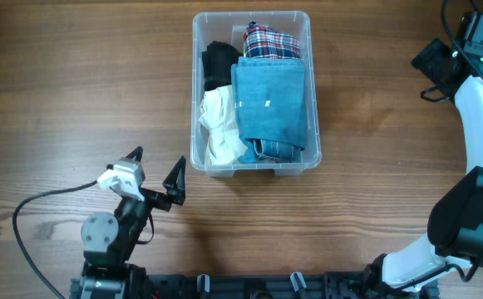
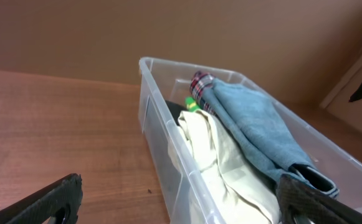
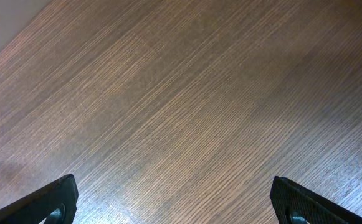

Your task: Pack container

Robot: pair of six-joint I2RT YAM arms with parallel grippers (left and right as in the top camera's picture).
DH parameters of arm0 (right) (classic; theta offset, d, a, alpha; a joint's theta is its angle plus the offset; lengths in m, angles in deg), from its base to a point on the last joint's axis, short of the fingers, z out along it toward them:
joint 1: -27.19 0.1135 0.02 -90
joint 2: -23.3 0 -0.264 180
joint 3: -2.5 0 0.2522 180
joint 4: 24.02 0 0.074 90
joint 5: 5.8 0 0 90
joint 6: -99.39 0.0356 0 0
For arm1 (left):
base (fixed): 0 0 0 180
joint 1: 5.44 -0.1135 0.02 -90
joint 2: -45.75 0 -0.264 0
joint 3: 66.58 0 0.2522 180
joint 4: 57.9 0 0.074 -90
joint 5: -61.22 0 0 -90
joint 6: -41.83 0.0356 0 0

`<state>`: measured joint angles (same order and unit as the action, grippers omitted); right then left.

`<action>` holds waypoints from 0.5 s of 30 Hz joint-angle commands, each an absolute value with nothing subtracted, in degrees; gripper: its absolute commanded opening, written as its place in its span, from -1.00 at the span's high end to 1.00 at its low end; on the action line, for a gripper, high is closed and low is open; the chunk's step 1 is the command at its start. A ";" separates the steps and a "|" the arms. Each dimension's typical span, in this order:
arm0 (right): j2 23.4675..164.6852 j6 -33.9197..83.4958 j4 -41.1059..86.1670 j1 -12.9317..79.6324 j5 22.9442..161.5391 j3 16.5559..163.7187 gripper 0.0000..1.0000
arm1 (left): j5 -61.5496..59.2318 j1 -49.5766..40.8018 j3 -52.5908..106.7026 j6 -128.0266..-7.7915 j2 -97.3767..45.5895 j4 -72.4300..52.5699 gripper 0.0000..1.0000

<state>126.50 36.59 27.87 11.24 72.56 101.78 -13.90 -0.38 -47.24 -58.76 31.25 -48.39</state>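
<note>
I am holding my left claw point(image 1: 157, 159) spread fully wide with nothing between its fingers, and the clear container point(image 1: 196, 83) is sitting on the wooden table point(image 1: 75, 83) just ahead of it and a little to its right. The container is carrying a folded blue cloth point(image 1: 270, 104) and a white cloth point(image 1: 218, 124) at the end nearer this claw, with a plaid cloth point(image 1: 270, 43) and a black cloth point(image 1: 219, 62) lying beyond them. My right claw point(image 3: 177, 202) is hanging just as wide and empty over bare wood, well apart from the container.
</note>
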 commanded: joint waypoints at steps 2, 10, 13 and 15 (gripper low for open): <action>127.20 37.47 27.70 11.53 72.19 101.73 -0.99 | -15.30 -0.79 -51.28 -58.89 36.39 -50.20 -0.99; 127.20 37.47 27.70 11.53 72.21 101.73 -0.99 | -19.78 -0.86 -52.48 -58.87 42.33 -47.73 -0.99; 127.20 37.47 27.72 11.53 72.21 101.73 -1.00 | -21.77 -0.86 -52.48 -58.87 45.61 -44.17 -1.00; 127.20 37.47 27.70 11.53 72.19 101.73 -1.00 | -21.94 -1.14 -52.48 -58.89 45.63 -43.58 -0.99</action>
<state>126.50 36.61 27.90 11.24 72.56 101.78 -19.69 -0.38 -52.13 -58.76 44.47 -44.10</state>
